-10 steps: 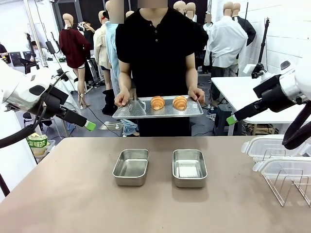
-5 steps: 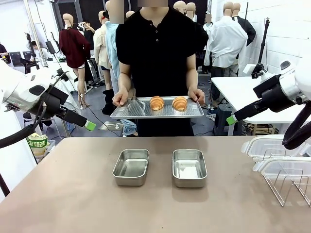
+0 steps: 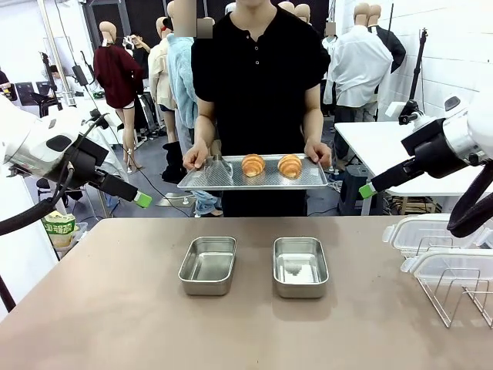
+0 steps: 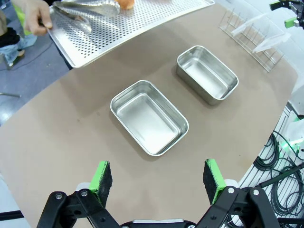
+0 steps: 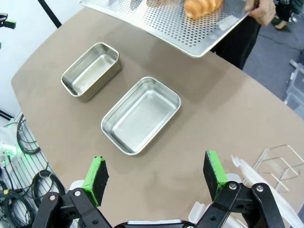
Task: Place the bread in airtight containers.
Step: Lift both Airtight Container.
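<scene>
A person [image 3: 258,77] is offering a tray [image 3: 231,179] of croissants [image 3: 253,164] beyond the wide-spread left gripper [image 4: 159,173] and right gripper [image 5: 154,173], empty steel tins [image 3: 208,264] lying nearer.

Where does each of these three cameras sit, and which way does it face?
Front view: between the arms, facing across the table at the person holding a tray of two croissants; left arm and right arm at the sides.
Left wrist view: on the left arm, looking down past the open left end effector at two empty tins.
Right wrist view: on the right arm, looking down past the open right end effector.
Both wrist views share the tins and tray.
</scene>
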`<state>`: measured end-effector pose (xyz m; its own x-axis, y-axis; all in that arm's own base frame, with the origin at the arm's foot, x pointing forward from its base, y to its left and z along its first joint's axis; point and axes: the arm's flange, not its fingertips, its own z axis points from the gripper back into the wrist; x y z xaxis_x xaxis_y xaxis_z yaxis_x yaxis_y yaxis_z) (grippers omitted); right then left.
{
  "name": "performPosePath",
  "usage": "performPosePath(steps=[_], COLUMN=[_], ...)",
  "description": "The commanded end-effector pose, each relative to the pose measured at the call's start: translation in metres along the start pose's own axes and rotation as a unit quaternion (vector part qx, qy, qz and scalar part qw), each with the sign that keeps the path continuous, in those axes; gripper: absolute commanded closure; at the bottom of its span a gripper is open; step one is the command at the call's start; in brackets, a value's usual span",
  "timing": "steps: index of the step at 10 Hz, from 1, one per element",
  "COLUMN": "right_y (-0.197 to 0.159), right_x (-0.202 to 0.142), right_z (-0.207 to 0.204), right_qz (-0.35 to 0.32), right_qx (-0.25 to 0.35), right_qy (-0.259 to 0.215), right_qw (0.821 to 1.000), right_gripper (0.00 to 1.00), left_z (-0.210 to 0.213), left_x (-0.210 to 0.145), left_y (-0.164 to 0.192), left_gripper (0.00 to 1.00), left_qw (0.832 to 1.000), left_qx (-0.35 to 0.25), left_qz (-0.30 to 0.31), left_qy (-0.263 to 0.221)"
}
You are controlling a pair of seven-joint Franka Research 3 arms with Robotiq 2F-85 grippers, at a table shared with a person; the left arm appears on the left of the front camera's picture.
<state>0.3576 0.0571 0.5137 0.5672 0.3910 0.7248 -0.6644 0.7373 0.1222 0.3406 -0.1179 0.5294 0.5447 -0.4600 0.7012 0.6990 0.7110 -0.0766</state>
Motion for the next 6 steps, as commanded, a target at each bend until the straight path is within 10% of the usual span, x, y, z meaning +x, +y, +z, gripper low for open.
performPosePath(steps=[1, 6], right_y=[-0.0006, -0.0006], right_x=[-0.0008, -0.0008], right_z=[-0.0023, -0.0023], right_qz=[-0.001, -0.001], right_qx=[0.010, 0.010], right_qy=[-0.001, -0.001], right_qw=[1.000, 1.000], right_gripper=[0.00, 0.00], left_z=[-0.0013, -0.0013], left_x=[-0.0010, -0.0010], left_y=[0.0019, 0.0019], left_gripper=[0.00, 0.00], left_qw=[1.000, 1.000], left_qx=[-0.006, -0.006], left_qz=[0.002, 0.002], left_qy=[0.000, 0.000])
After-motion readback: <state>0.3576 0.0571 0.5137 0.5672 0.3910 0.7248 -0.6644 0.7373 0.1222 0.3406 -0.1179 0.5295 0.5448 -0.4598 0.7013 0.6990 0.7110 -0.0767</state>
